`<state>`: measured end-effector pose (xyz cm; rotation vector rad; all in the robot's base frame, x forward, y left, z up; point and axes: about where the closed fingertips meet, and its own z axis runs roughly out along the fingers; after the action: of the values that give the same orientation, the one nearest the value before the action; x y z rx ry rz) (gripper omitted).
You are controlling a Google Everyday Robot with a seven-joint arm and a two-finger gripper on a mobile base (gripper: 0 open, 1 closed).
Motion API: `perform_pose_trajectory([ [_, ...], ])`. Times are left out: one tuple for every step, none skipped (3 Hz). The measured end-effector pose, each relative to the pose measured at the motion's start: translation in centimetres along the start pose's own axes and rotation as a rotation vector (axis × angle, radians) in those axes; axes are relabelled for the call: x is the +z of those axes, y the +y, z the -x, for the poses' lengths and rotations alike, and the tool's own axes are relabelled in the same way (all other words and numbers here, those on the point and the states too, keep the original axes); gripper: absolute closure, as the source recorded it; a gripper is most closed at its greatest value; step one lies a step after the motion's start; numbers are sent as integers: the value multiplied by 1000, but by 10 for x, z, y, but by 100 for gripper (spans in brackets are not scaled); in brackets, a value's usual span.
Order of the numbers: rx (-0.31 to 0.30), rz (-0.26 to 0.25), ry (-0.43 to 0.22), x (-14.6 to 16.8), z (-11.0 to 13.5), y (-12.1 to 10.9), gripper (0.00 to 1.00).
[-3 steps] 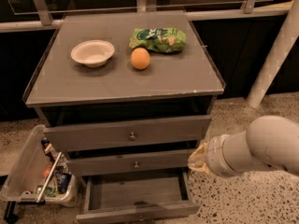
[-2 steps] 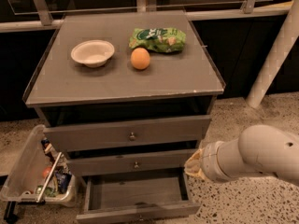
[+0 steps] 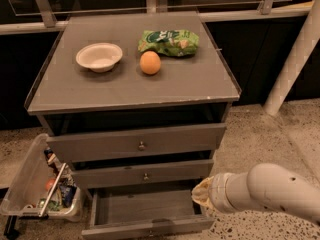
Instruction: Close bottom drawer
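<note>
Approach step: the gripper (image 3: 201,196) is hanging beside the open grey-brown wooden bottom drawer (image 3: 150,228), and it is closed. Next, the drawer front is needing an inward push.

My gripper (image 3: 201,194) hangs by the right side of the open bottom drawer (image 3: 142,209), and its tip looks dull and yellowish; my arm (image 3: 272,188) behind it is smooth pale plastic with a soft sheen; the drawer is matt grey-brown wood with a plain tray; the upper drawer fronts carry small round metal knobs (image 3: 142,145); the cabinet top (image 3: 135,91) is smooth matt grey; the bowl (image 3: 99,57) looks like matt off-white paper pulp; the snack bag (image 3: 168,41) is glossy green film; the bin (image 3: 25,184) is clear plastic; the floor (image 3: 260,134) is speckled stone.
</note>
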<state>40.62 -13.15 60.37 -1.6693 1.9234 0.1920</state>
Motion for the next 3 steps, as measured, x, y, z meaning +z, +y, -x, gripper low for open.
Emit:
perform_pose_trajectory([
  [-3, -27, -17, 36, -33, 5, 100],
  [39, -22, -20, 71, -69, -8, 100],
  [147, -14, -1, 99, -122, -33, 100],
])
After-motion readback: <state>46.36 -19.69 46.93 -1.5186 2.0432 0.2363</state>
